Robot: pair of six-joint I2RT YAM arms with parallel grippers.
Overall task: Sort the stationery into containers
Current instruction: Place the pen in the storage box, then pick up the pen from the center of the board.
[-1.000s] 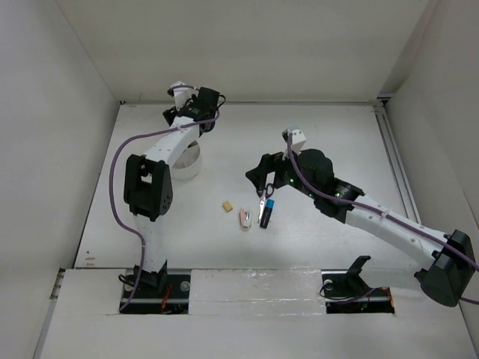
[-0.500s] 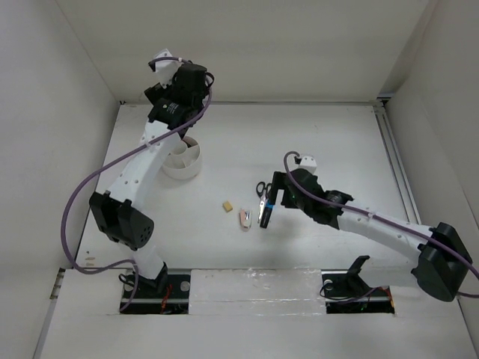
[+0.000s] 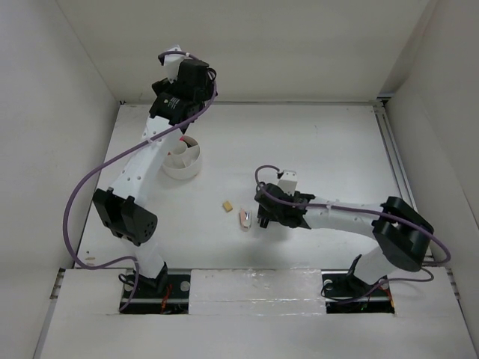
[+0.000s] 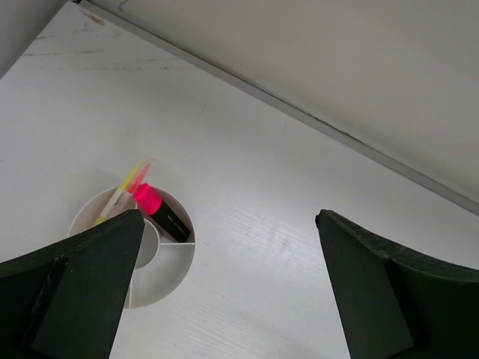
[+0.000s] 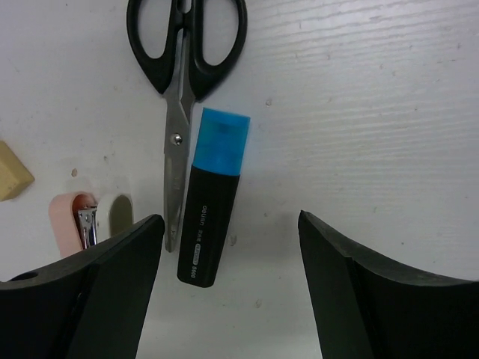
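1. left gripper (image 4: pixel 230 247): has lifted clear of the white tray (image 3: pixel 182 173). its jaws spread to full width on the way up, and they now stand wide apart with nothing between them.
2. tray contents: a pink-capped highlighter (image 4: pixel 161 211) lies in a far wedge, beside a thin yellow stick (image 4: pixel 123 187) that pokes over the rim. judgement: that drop is complete.
3. right gripper (image 5: pixel 230 221): has come down from above the loose items to table level. its jaws are apart, one on each side of the blue-capped highlighter (image 5: pixel 209 217), and have started to narrow. no contact shows yet.
4. items left on the table: the blue-capped highlighter lies just beside the blade of the scissors (image 5: pixel 179 67), with the white-pink piece (image 5: pixel 90 221) and the tan eraser (image 5: pixel 11 176) further over. all sit well apart from the tray.
5. meaning for the task: the sort is part done, and the blue-capped highlighter is the next item to be gripped. risk: the near finger may nudge the scissors as the jaws close.
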